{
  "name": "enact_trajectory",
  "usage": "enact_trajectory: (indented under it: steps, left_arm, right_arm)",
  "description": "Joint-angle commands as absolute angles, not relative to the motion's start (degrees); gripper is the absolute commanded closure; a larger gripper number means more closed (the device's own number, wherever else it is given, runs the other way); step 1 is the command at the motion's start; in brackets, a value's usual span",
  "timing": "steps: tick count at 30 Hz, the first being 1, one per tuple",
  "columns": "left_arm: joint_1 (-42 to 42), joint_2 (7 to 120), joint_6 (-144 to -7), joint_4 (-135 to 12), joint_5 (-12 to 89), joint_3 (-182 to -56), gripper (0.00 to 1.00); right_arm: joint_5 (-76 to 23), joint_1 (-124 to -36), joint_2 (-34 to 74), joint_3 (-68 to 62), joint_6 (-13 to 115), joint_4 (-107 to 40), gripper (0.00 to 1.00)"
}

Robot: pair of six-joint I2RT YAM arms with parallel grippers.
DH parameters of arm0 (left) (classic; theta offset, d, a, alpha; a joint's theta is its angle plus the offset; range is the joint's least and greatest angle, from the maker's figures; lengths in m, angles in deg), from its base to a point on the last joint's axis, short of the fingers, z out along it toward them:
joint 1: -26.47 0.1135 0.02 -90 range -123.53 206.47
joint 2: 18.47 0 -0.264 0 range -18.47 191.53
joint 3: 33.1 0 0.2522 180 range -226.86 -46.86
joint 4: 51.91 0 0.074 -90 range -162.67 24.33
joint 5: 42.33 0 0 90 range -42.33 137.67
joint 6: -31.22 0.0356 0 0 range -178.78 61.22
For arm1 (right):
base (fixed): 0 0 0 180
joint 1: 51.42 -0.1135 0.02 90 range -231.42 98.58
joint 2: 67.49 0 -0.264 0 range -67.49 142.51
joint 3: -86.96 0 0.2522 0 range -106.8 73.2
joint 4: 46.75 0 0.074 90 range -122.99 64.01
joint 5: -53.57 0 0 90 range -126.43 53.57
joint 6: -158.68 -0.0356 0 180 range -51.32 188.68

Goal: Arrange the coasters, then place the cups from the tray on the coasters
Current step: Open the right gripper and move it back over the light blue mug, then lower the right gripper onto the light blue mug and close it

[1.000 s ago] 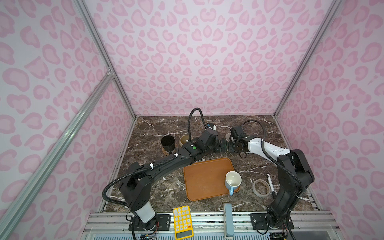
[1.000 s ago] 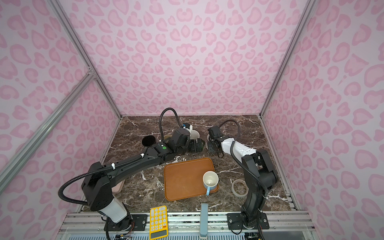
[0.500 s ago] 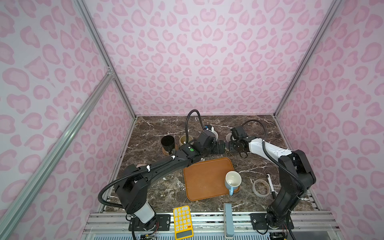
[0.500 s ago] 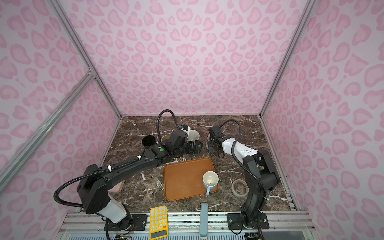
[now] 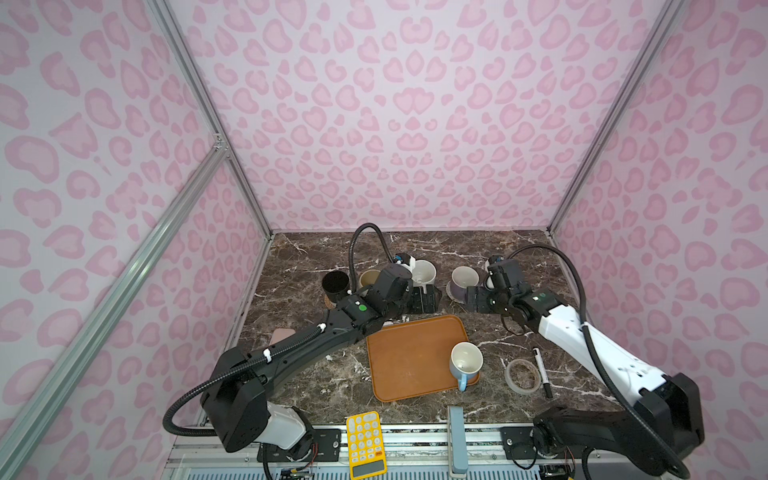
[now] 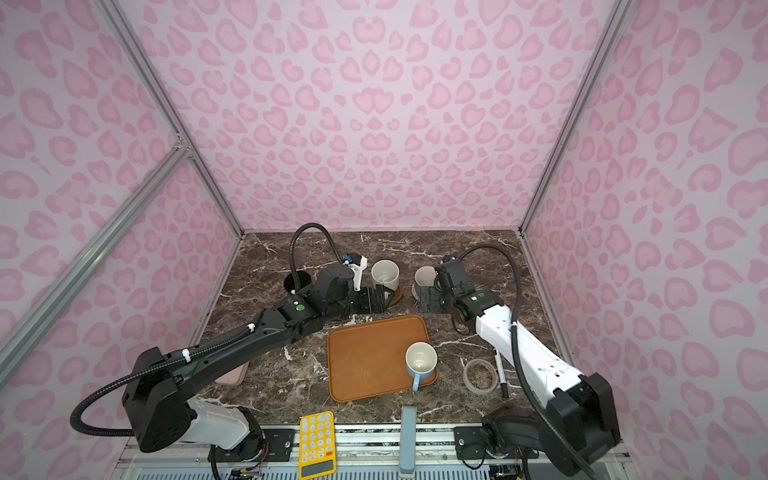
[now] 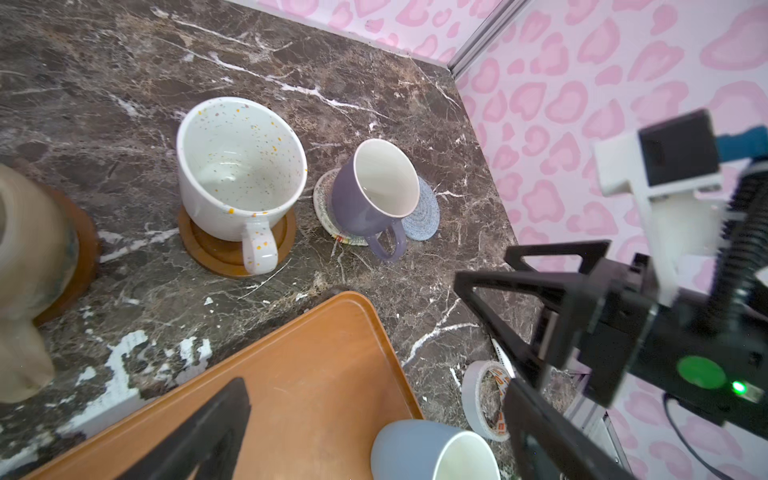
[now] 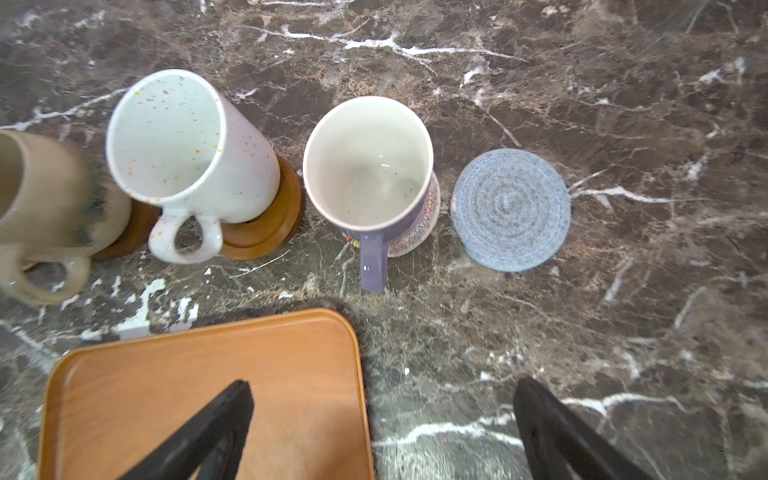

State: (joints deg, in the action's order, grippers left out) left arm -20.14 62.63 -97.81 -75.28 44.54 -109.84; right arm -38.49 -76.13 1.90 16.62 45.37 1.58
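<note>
The lavender cup (image 8: 370,166) stands on the cream woven coaster (image 8: 419,224), its handle towards my right gripper (image 8: 384,411), which is open and empty just short of it. The grey-blue coaster (image 8: 511,210) beside it is bare. The speckled white cup (image 7: 241,166) sits on a brown coaster (image 7: 224,253). My left gripper (image 5: 428,299) hangs open and empty in front of it. The cream-yellow cup (image 8: 45,199) and the black cup (image 5: 335,283) stand further left. The light blue cup (image 5: 465,361) stands on the tray (image 5: 407,357).
A tape roll (image 5: 521,376) and a black pen (image 5: 542,372) lie to the right of the tray. A yellow calculator (image 5: 365,444) rests on the front rail. A pink flat object (image 5: 282,334) lies under the left arm.
My right gripper has opened, let go of the lavender cup on its coaster and drawn back a little. The left gripper has also eased back from the speckled cup.
</note>
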Motion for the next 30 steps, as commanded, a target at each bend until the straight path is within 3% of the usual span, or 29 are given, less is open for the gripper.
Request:
enact_trajectory:
  steps: [1, 15, 30]
  left_arm:
    - [-20.2, 59.3, -98.2, -74.1, 39.5, -106.5, 0.03]
    - [-20.5, 48.5, -96.3, -76.9, 30.5, -96.5, 0.03]
    - [-23.1, 44.3, -98.1, -76.3, 31.5, -91.1, 0.03]
  right_arm:
    - [-34.2, -77.4, -3.4, 18.2, 43.4, 9.0, 0.00]
    - [-42.3, -98.2, -14.7, 20.2, 31.0, 27.0, 0.00]
    - [-49.9, -119.9, -16.6, 30.0, 13.2, 19.5, 0.00]
